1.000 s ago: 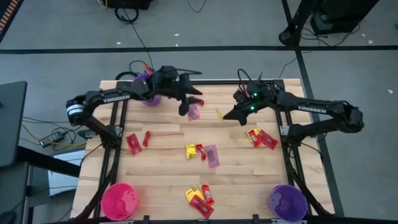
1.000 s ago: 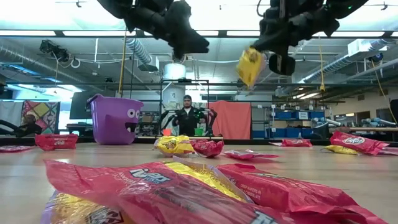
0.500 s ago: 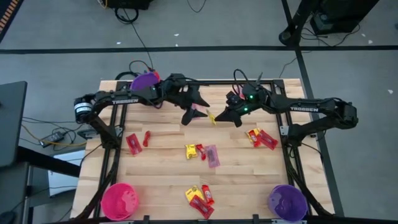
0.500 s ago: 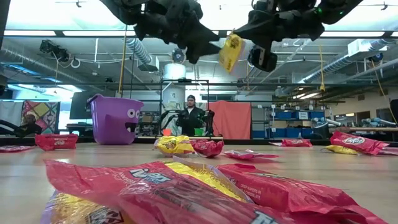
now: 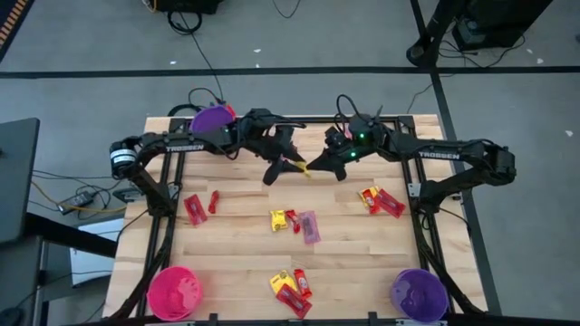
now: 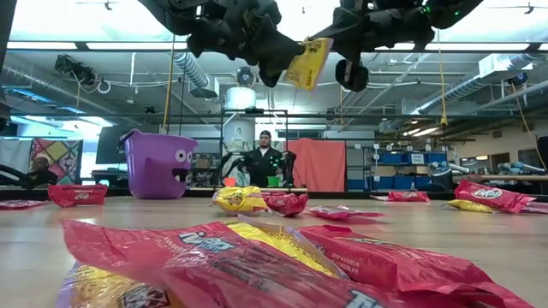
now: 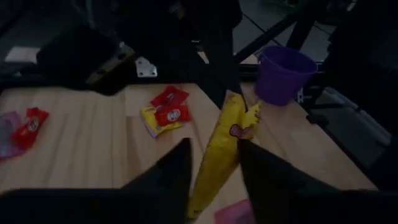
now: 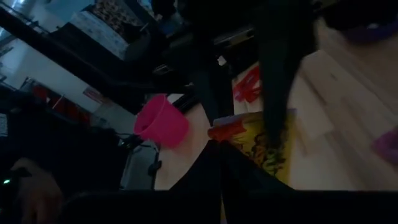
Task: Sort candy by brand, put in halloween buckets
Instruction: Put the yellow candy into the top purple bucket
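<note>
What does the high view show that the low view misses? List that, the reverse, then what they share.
Only the high view: the pink bucket and one purple bucket at the corners far from the arms' bases. Only the low view: a person in the room behind. Both: the other purple bucket and the airborne yellow packet, held by the right gripper, the left gripper beside it.

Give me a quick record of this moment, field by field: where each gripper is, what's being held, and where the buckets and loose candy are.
left gripper: raised over the far middle of the table, fingers either side of the yellow packet, open
right gripper: facing it, shut on the yellow packet
yellow packet: in the air between both grippers
buckets: purple bucket far left; pink bucket near left; second purple bucket near right
loose candy: red, yellow and mauve pieces scattered on the table
</note>
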